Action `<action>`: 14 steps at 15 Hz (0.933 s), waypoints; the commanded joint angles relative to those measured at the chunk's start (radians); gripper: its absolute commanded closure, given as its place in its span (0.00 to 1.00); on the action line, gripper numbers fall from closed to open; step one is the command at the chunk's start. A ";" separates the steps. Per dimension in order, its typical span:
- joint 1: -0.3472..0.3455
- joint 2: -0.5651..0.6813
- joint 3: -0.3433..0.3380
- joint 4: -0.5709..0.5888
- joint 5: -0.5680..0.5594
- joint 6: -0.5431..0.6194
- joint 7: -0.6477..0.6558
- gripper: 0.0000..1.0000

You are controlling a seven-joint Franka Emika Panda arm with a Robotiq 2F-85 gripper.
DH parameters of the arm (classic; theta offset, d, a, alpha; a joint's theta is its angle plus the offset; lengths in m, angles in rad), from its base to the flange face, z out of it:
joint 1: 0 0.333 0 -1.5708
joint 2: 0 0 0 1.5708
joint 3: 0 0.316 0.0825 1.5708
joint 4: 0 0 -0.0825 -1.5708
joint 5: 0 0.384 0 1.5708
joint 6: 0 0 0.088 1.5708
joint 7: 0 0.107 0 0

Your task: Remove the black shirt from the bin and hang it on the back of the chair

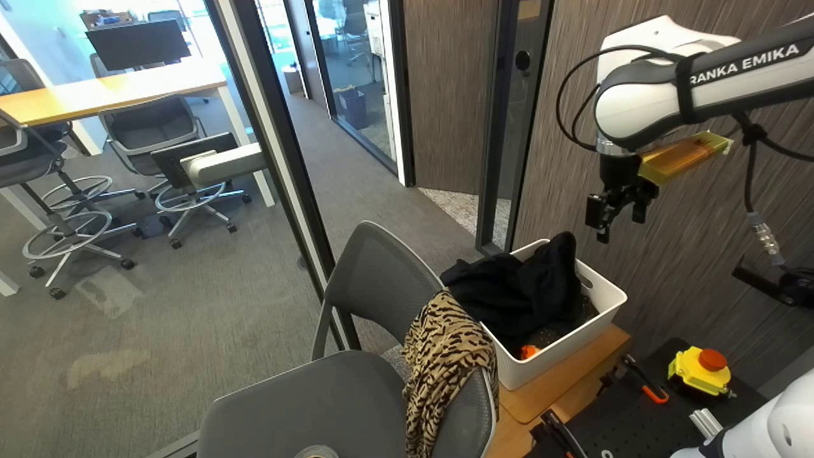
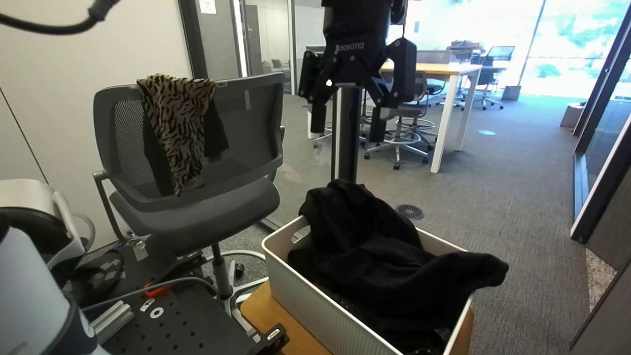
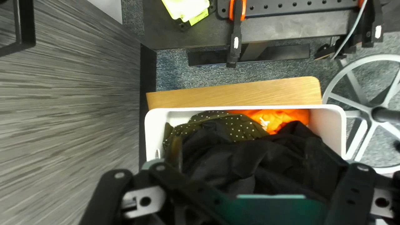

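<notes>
The black shirt (image 1: 518, 289) lies bunched in the white bin (image 1: 607, 299), rising above the rim and drooping over it in an exterior view (image 2: 374, 251). In the wrist view the shirt (image 3: 218, 159) covers most of the bin (image 3: 326, 125). The grey chair (image 1: 381, 273) stands beside the bin; its back (image 2: 251, 121) carries a tiger-striped cloth (image 2: 182, 116). My gripper (image 2: 348, 125) is open and empty above the bin, apart from the shirt; it also shows open in an exterior view (image 1: 620, 226) and the wrist view (image 3: 245, 156).
An orange cloth (image 3: 275, 118) and a dotted olive cloth (image 3: 240, 126) lie in the bin. The bin stands on a wooden surface (image 3: 234, 93). A black perforated table (image 2: 192, 330) and a yellow stop button (image 1: 699, 372) are near. A panelled wall (image 3: 78, 109) rises beside the bin.
</notes>
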 commanded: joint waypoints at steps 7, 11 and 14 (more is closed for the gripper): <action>-0.109 0.218 0.025 -0.064 -0.069 0.350 0.510 0.00; -0.136 0.370 0.016 -0.056 -0.084 0.513 0.734 0.00; -0.118 0.500 -0.011 -0.013 -0.087 0.598 0.822 0.00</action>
